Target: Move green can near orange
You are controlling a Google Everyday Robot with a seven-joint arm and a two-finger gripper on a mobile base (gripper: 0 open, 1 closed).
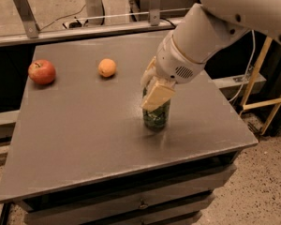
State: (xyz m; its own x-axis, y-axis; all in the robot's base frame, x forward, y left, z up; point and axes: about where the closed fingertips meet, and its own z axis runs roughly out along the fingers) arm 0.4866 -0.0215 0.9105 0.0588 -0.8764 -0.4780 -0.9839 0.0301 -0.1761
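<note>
I have the gripper (152, 98) clenched on the green can (156, 119).
The can stands upright on the table (84, 139), well apart from the orange (107, 68) and apple (41, 71).

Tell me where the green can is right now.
In the camera view, the green can stands on the grey table, right of centre, directly under the hand that covers its top. The orange lies up-left, apart from it.

Arm slants down from upper right; gripper (153, 98) fingers clasp top of green can (157, 119).
</note>
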